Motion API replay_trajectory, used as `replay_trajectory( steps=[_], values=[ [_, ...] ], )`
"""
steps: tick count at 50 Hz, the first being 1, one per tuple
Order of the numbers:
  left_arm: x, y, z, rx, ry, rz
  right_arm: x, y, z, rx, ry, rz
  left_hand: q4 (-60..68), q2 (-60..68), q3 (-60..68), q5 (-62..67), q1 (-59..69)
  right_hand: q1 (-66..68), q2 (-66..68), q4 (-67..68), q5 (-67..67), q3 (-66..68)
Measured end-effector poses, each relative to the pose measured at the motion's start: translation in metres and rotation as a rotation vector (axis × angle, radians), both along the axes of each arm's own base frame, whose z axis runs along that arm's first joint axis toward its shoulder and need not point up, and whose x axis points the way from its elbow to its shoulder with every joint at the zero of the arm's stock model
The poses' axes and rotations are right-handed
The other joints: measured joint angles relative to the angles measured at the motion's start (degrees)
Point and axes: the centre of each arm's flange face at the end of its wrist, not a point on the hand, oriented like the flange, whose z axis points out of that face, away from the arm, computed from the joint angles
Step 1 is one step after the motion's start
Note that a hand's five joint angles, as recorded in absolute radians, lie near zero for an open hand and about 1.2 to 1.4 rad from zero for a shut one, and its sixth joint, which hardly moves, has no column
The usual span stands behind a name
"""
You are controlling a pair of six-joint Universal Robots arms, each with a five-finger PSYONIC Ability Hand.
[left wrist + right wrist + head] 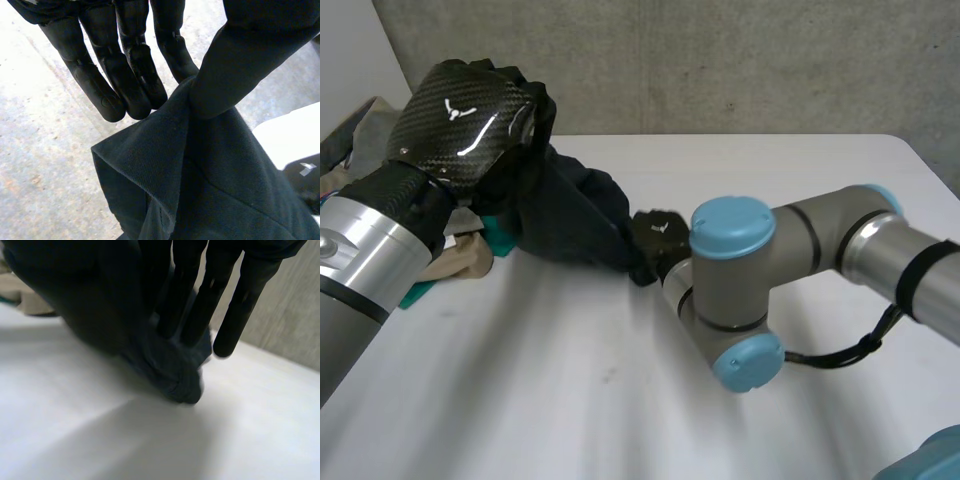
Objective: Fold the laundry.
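A dark garment (570,215) hangs between my two hands, down to the white table (570,400). My left hand (460,110) is raised at the back left and holds the garment's upper end. In the left wrist view its thumb (240,65) pinches a fold of the dark garment (200,175) against its fingers (125,75). My right hand (655,235) is low at the table's middle, on the garment's lower end. In the right wrist view its fingers (200,305) are pressed into a bunched corner of the garment (175,375) resting on the table, with the thumb on the other side.
More laundry lies at the table's left: a teal piece (500,235), a beige piece (460,260) and a heap at the far left edge (350,150). My right arm's wrist (730,290) stands over the table's middle. A concrete wall runs behind.
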Motion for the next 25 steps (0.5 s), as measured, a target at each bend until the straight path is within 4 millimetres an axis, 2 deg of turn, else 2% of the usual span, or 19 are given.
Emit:
replay_trajectory(
  steps=[3, 9, 12, 16, 18, 19, 23, 24, 25],
  values=[
    [0.001, -0.002, 0.002, 0.000, 0.009, 0.016, -0.001, 0.002, -0.002, 0.021, 0.004, -0.016, 0.0, 0.0, 0.0, 0.0, 0.0, 2.1, 4.0, 4.8, 3.9, 4.6],
    [0.004, -0.007, 0.007, -0.006, 0.025, 0.047, -0.026, -0.016, 0.027, 0.027, -0.023, -0.123, 0.0, 0.0, 0.0, 0.0, 0.0, 2.1, 4.0, 5.9, 4.0, 5.5],
    [0.005, -0.009, 0.008, -0.001, 0.029, 0.053, -0.046, -0.025, 0.055, 0.000, -0.040, -0.154, 0.0, 0.0, 0.0, 0.0, 0.0, 2.1, 4.0, 5.9, 4.3, 5.5],
    [0.005, -0.007, 0.010, 0.014, 0.035, 0.047, -0.067, -0.028, 0.086, -0.034, -0.046, -0.152, 0.0, 0.0, 0.0, 0.0, 0.0, 2.1, 4.0, 5.9, 4.5, 5.5],
    [0.005, -0.004, 0.012, 0.019, 0.043, 0.042, -0.086, -0.024, 0.114, -0.074, -0.035, -0.142, 0.0, 0.0, 0.0, 0.0, 0.0, 2.1, 4.0, 5.9, 4.6, 5.5],
    [0.006, -0.004, 0.013, 0.020, 0.045, 0.042, -0.090, -0.023, 0.121, -0.085, -0.029, -0.141, 0.0, 0.0, 0.0, 0.0, 0.0, 2.1, 4.0, 5.9, 4.6, 5.5],
    [0.008, -0.004, 0.021, 0.017, 0.064, 0.051, -0.121, -0.008, 0.170, -0.194, 0.027, -0.150, 0.0, 0.0, 0.0, 0.0, 0.0, 2.1, 4.0, 5.9, 4.6, 5.6],
    [0.010, -0.006, 0.023, 0.018, 0.069, 0.059, -0.124, -0.007, 0.174, -0.202, 0.033, -0.152, 0.0, 0.0, 0.0, 0.0, 0.0, 2.1, 4.0, 5.9, 4.6, 5.6],
    [0.010, -0.007, 0.024, 0.020, 0.071, 0.064, -0.137, 0.002, 0.194, -0.248, 0.067, -0.162, 0.0, 0.0, 0.0, 0.0, 0.0, 2.1, 4.0, 5.9, 4.6, 5.6]
  ],
)
